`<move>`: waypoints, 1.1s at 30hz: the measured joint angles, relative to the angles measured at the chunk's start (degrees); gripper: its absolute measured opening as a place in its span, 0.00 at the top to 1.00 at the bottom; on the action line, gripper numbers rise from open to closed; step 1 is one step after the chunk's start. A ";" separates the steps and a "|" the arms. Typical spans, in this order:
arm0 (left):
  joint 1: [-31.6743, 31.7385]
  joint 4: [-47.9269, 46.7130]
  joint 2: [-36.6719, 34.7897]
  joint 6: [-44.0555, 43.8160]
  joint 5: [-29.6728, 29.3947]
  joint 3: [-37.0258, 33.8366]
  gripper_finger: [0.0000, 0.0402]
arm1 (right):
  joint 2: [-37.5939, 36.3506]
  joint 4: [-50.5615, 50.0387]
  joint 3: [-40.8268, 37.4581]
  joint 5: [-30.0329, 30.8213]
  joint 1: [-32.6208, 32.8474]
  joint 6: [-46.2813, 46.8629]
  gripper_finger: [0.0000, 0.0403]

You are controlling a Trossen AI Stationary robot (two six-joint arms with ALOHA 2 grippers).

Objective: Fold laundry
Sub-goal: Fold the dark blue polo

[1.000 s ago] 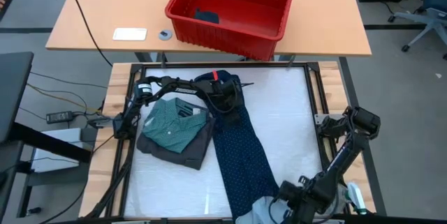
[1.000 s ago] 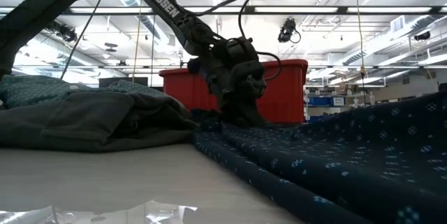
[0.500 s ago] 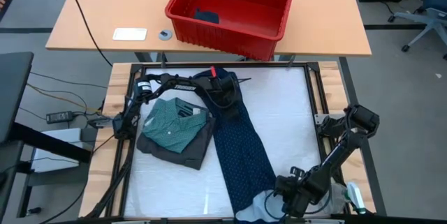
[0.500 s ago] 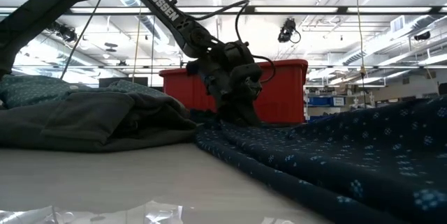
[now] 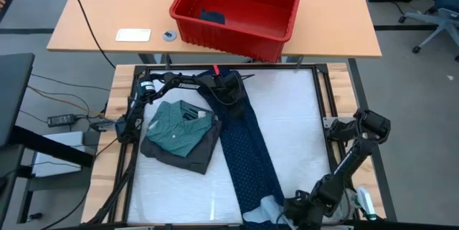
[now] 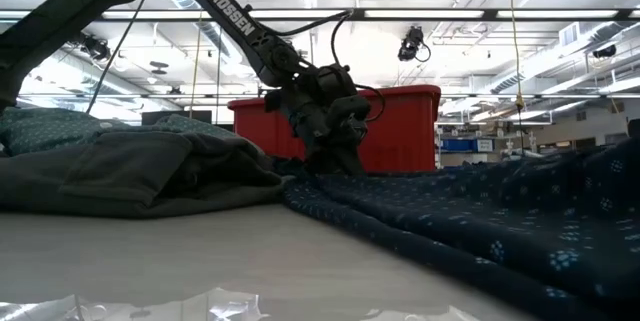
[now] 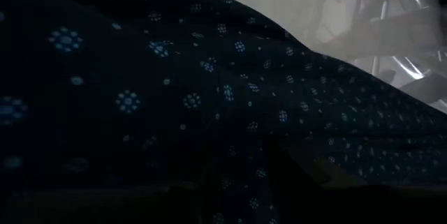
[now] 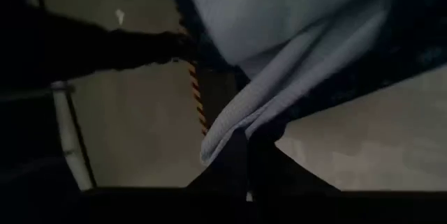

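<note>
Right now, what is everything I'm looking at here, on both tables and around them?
Navy dotted garment: one, dark blue with pale dots, stretched lengthwise down the middle of the white work surface.
Teal-green shirt: one, folded, on the charcoal piece, beside the navy garment.
Charcoal grey piece: one, folded, under the shirt.
Red basket: one, on the wooden table behind.
Dark cloth: one, inside the basket.
White card: one, on the wooden table.
Small round object: one, grey, beside the card.
Left hand: dark, at the navy garment's far end.
Right hand: dark, shut on the navy garment's pale near end.
</note>
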 joint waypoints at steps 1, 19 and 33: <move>0.00 0.04 0.00 0.09 0.06 0.00 0.71 | -0.17 -1.02 0.00 0.02 0.43 1.87 0.94; 0.23 -3.25 -3.58 0.12 4.74 2.41 0.71 | -12.97 -25.54 -2.04 16.80 -7.24 9.27 0.65; 1.72 -18.00 -10.10 2.45 -1.08 3.67 0.71 | -12.61 13.20 -25.29 7.24 -19.94 5.55 0.75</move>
